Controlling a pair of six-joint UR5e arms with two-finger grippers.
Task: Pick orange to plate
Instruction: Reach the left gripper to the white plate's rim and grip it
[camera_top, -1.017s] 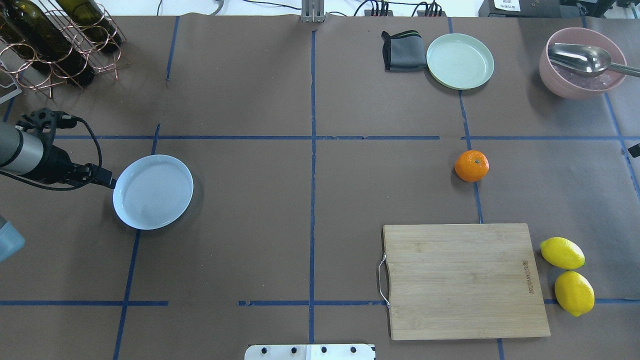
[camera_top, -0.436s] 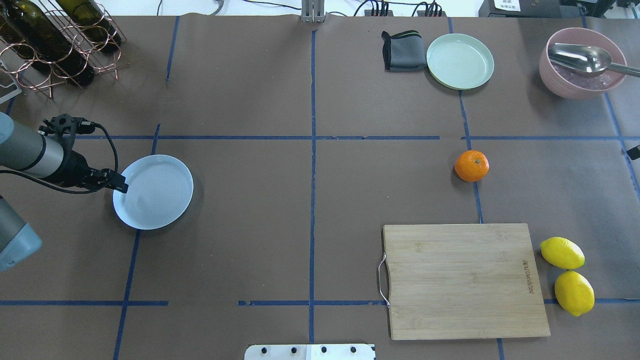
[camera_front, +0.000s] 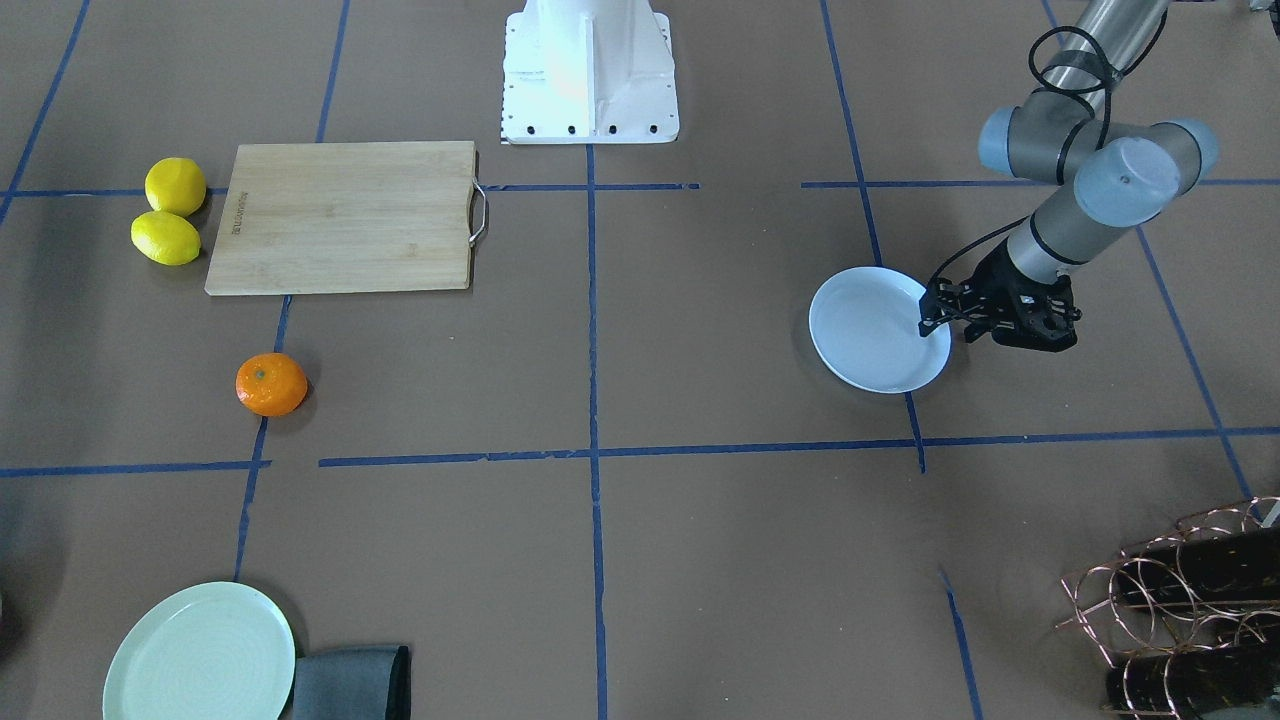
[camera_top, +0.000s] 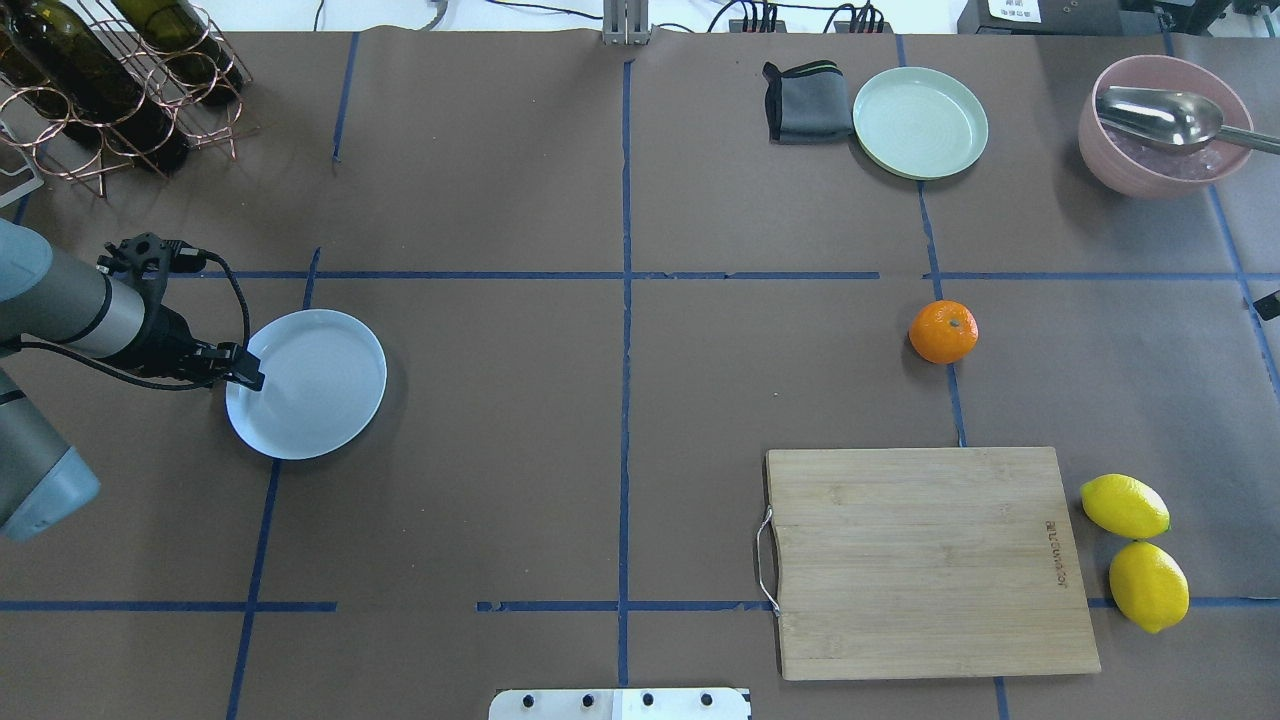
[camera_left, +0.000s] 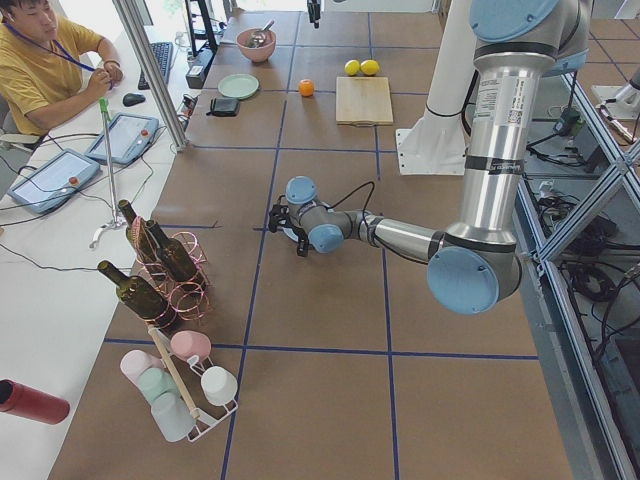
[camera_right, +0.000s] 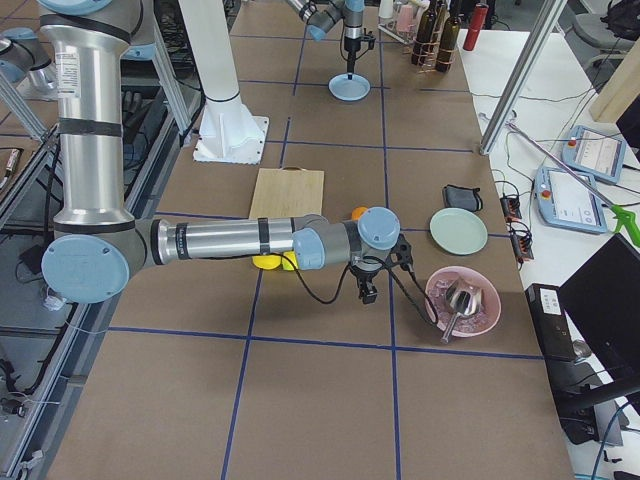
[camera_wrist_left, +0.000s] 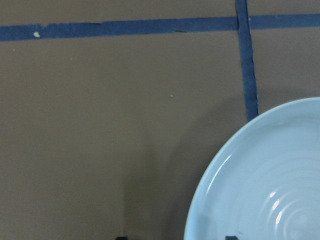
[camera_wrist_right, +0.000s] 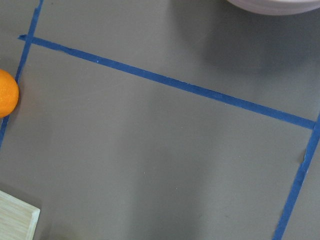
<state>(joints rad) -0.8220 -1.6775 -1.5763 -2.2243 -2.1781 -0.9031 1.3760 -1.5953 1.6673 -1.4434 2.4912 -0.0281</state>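
Note:
The orange (camera_top: 943, 331) lies alone on the brown paper at right of centre, on a blue tape line; it also shows at the left edge of the right wrist view as the orange (camera_wrist_right: 6, 93). The pale bluish plate (camera_top: 318, 390) rests empty at the left. My left gripper (camera_top: 246, 378) hangs open at the plate's left rim; in the left wrist view its two dark tips stand wide apart, one beside the plate (camera_wrist_left: 265, 185) and one over it. Only a dark sliver of my right gripper (camera_top: 1269, 303) shows at the right edge, far from the orange.
A wooden cutting board (camera_top: 930, 560) lies front right with two lemons (camera_top: 1125, 505) beside it. A pale green plate (camera_top: 920, 122), a grey cloth (camera_top: 803, 102) and a pink bowl (camera_top: 1110, 165) holding a spoon stand at the back right. A bottle rack (camera_top: 110, 80) stands back left.
My left arm has swung in to the right, bringing its gripper from just outside the plate to over the plate's left rim. The orange and plate have not moved.

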